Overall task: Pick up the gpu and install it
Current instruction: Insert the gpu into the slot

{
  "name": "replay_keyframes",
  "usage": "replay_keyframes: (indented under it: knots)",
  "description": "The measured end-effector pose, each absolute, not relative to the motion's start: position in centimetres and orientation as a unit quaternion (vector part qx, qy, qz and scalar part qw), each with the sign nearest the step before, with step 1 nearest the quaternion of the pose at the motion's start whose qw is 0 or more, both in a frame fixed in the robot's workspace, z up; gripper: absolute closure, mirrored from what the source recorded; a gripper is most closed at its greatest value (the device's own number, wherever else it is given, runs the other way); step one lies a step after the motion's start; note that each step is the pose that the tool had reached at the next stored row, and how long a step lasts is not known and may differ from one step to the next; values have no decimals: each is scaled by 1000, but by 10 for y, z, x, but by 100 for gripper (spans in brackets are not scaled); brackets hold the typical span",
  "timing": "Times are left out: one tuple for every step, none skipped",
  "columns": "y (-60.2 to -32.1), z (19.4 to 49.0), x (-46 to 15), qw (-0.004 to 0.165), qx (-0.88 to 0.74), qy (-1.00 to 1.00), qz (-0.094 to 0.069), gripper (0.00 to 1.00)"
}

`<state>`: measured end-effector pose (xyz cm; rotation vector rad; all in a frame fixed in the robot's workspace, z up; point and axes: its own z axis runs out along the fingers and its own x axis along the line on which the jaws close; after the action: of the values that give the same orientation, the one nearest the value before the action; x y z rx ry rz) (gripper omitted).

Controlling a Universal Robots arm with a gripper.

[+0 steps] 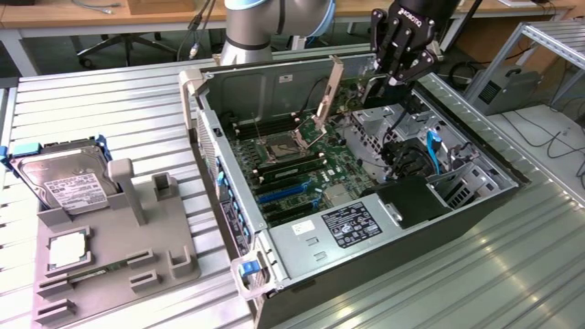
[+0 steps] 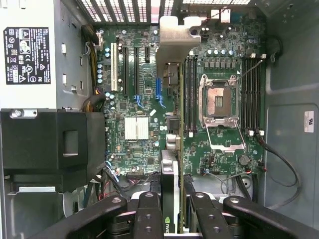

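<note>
The gripper (image 1: 399, 77) is above the open case (image 1: 475, 205), which lies on its side on the desk (image 1: 101, 110) with the open side up. The fingers (image 2: 149, 214) are clamped on the gpu (image 1: 335, 82), one on each flat side of the card. In the wrist view the gpu (image 2: 170, 179) is seen on its edge, running away from the gripper (image 2: 173, 211), and its silver bracket is at the far end.

In the exterior view the card stands on its edge over the motherboard (image 1: 302, 171), near the back wall of the case, with the bracket standing upright. I cannot tell if its lower edge touches the board. In the wrist view it sits over the strip between the blue slots (image 2: 158, 89) and the CPU socket (image 2: 219, 99), which is open.

On the exterior view's left, well apart from the case, a grey holder (image 1: 155, 253) rests on the desk. A hard drive (image 1: 68, 181) stands tilted in it.
</note>
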<state>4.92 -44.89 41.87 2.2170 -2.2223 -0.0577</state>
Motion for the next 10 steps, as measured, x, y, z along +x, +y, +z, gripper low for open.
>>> replay_keyframes:
  knots:
    - [-449, 419, 49, 1, 706, -708, -18, 73]
    - [-449, 419, 49, 1, 706, -708, -18, 73]
    - [-449, 419, 49, 1, 706, -708, -18, 73]
    - [-449, 419, 49, 1, 706, -708, -18, 73]
    - [-449, 419, 49, 1, 706, -708, -18, 73]
    - [-449, 419, 49, 1, 706, -708, -18, 73]
    - [-449, 419, 49, 1, 706, -708, -18, 73]
    - [-449, 419, 49, 1, 706, -708, -18, 73]
    - [-449, 419, 49, 1, 706, -708, -18, 73]
    - [-449, 419, 48, 1, 706, -708, -18, 73]
